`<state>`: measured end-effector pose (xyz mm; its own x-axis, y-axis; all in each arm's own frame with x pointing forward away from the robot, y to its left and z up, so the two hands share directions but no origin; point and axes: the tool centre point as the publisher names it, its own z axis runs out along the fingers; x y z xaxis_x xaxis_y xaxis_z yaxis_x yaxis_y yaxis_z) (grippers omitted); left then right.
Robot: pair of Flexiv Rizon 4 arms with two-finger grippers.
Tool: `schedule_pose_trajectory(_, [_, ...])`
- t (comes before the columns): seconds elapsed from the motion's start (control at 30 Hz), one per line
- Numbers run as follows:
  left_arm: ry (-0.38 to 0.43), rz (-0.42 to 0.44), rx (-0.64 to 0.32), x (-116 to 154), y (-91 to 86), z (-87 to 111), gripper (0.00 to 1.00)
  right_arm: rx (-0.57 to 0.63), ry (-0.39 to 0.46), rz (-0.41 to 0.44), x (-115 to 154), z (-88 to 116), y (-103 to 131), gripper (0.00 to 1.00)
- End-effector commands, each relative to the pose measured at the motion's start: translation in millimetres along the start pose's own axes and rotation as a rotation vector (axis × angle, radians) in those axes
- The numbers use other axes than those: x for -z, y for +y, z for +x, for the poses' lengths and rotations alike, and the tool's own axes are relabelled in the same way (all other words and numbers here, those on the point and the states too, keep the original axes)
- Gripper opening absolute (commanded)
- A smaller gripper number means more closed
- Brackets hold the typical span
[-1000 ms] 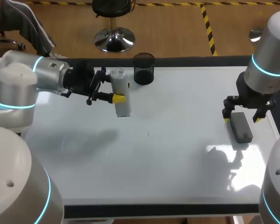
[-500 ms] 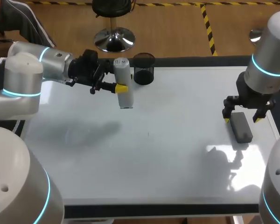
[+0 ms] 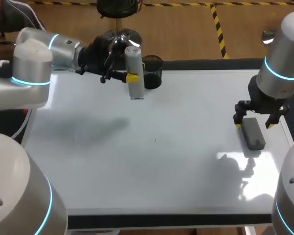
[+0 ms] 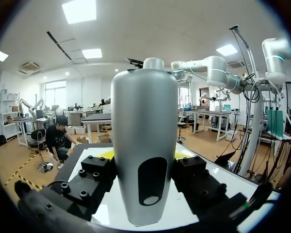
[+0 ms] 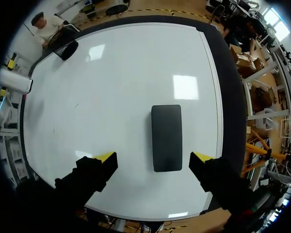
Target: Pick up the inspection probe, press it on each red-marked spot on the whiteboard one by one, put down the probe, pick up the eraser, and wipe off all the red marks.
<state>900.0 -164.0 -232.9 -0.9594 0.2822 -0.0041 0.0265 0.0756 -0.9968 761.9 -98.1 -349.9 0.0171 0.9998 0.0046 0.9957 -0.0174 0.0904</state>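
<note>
The probe hides part of the black cup just behind it. Well apart from the probe, a speck on the whiteboard is too small to tell its colour.

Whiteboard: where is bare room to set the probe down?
The whole middle and near half of the whiteboard are bare, from its left edge to the eraser. Crowded: the far edge by the black cup, where the probe hangs, and the right edge, where the open right gripper stands over the eraser.
</note>
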Motion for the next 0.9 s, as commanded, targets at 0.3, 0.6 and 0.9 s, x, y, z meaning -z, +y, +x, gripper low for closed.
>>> schedule_pose_trajectory(0.3, [0.085, -0.001, -0.002, 4, -12.3, -38.0, 0.0, 0.001, 0.001, -0.001, 1, -1, -1, 1.0])
schedule_pose_trajectory(0.6, [0.109, -0.007, -0.004, 1, -21.0, -61.6, 0.0, 0.001, 0.001, -0.001, 1, -1, -1, 1.0])
schedule_pose_trajectory(0.9, [0.119, -0.016, -0.007, 0, -33.3, -86.8, 0.0, 0.001, 0.001, -0.001, 1, -1, -1, 1.0])
